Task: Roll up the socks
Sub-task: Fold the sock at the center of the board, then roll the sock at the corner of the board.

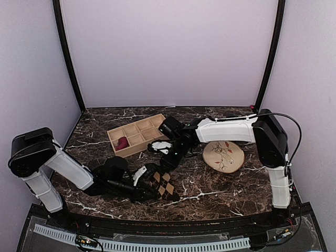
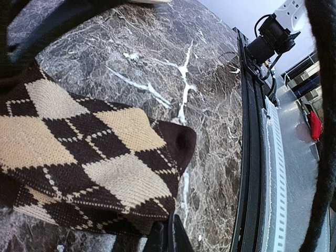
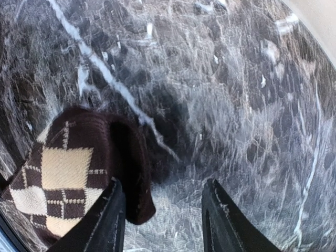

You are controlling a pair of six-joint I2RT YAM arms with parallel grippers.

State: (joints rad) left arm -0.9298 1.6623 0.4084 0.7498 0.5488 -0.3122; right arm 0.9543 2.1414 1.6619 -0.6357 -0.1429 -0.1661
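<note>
A brown and cream argyle sock [image 1: 164,185] lies flat on the dark marble table near the front middle. It fills the left of the left wrist view [image 2: 79,157], its dark toe end pointing right. My left gripper [image 1: 143,184] is low at the sock's left edge, its jaws [image 2: 169,236] pressed together on the sock's edge. My right gripper [image 1: 168,157] hovers just over the sock's far end, open. In the right wrist view the sock's dark cuff [image 3: 121,157] lies against my left finger [image 3: 111,220], and the gap between the fingers [image 3: 165,210] holds only table.
A wooden compartment tray [image 1: 137,134] stands behind the sock, with a dark red item [image 1: 122,143] in one cell. A round wooden plate [image 1: 223,155] lies to the right. The table's front rail [image 2: 252,157] runs close to the sock.
</note>
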